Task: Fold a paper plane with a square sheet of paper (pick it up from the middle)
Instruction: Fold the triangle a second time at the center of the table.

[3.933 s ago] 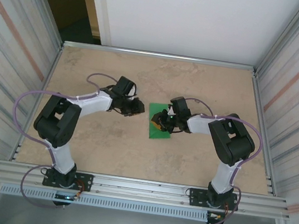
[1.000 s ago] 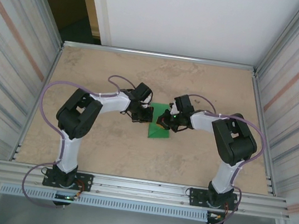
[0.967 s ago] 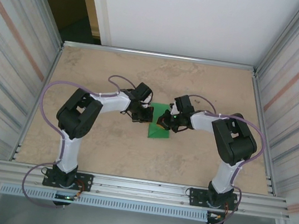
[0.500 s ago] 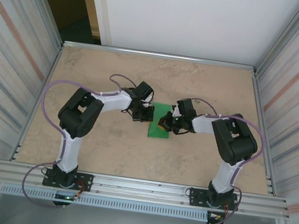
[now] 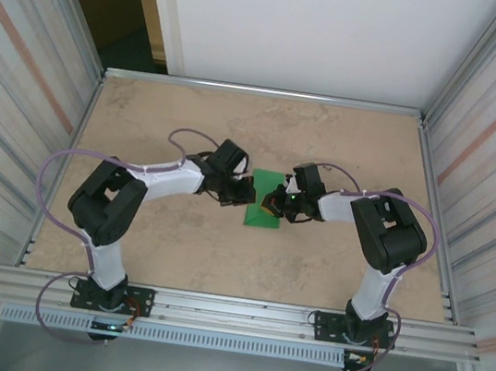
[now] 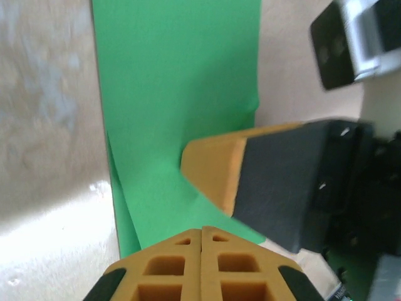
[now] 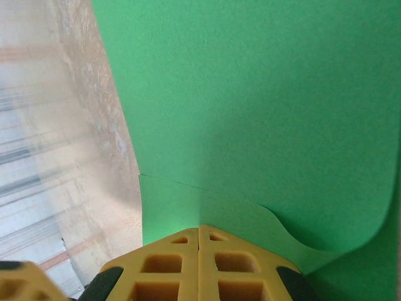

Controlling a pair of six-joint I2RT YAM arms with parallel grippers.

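Left arm (image 5: 107, 205) has swung its elbow outward and back toward its base over the last second, while the left gripper (image 5: 244, 191) stays at the paper's left edge. Its jaws are nearly closed. The paper (image 5: 260, 218) lies on the table (image 5: 173, 249), just ahead of and under those tips. The right gripper (image 5: 271, 203), also nearly closed, rests on the paper opposite and near the left one. A curled flap (image 7: 294, 241) rises just ahead of its tips; whether they pinch it cannot be told.
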